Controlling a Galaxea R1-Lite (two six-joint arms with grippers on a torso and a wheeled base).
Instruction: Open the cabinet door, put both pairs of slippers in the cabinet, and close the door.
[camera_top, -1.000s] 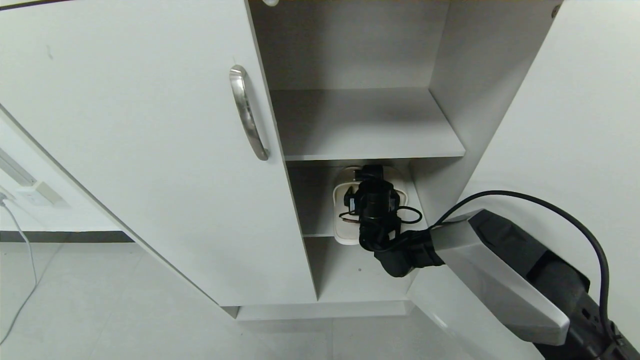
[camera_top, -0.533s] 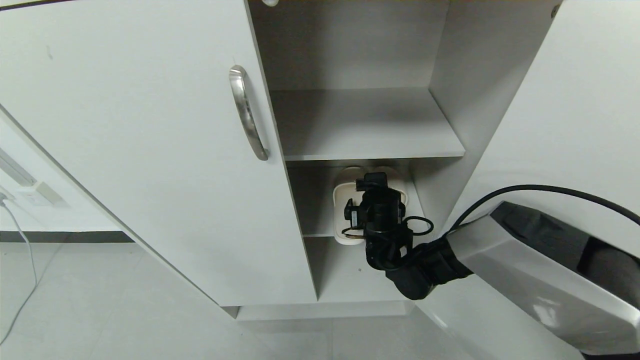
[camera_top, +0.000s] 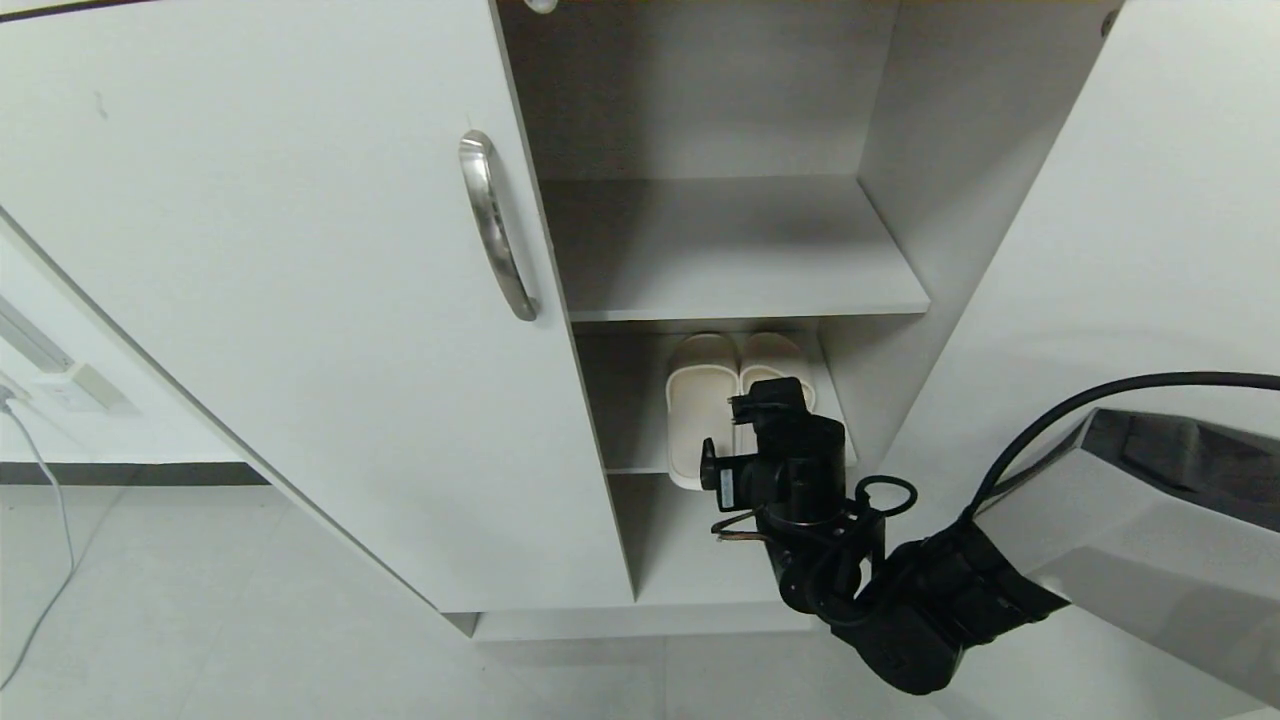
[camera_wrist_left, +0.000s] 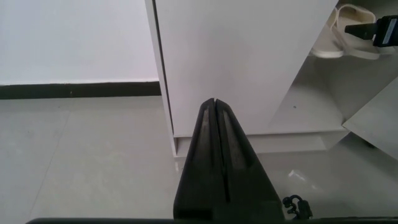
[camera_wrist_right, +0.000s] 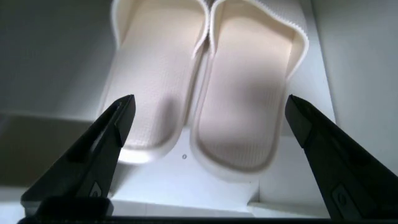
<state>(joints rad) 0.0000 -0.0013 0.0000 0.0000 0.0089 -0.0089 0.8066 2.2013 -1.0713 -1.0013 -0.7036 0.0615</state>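
Silver-grey right forearm shell (camera_top: 1150, 540), black wrist (camera_top: 800, 470), looping black cable (camera_top: 1200, 378), black tapered fingers (camera_wrist_right: 93, 155).

I see 1 pair of cream slippers (camera_top: 704, 398) with finely grained footbeds at centre frame, a plain white cabinet door (camera_top: 250, 260) at left with a brushed silver handle (camera_top: 495, 228), and my black right gripper (camera_wrist_right: 210, 104).

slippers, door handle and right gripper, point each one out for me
cream slippers (camera_top: 702, 415): head view, insole of the pair's left slipper.
door handle (camera_top: 492, 228): head view, middle of the metal bar.
right gripper (camera_wrist_right: 210, 102): right wrist view, midway between its open fingertips.
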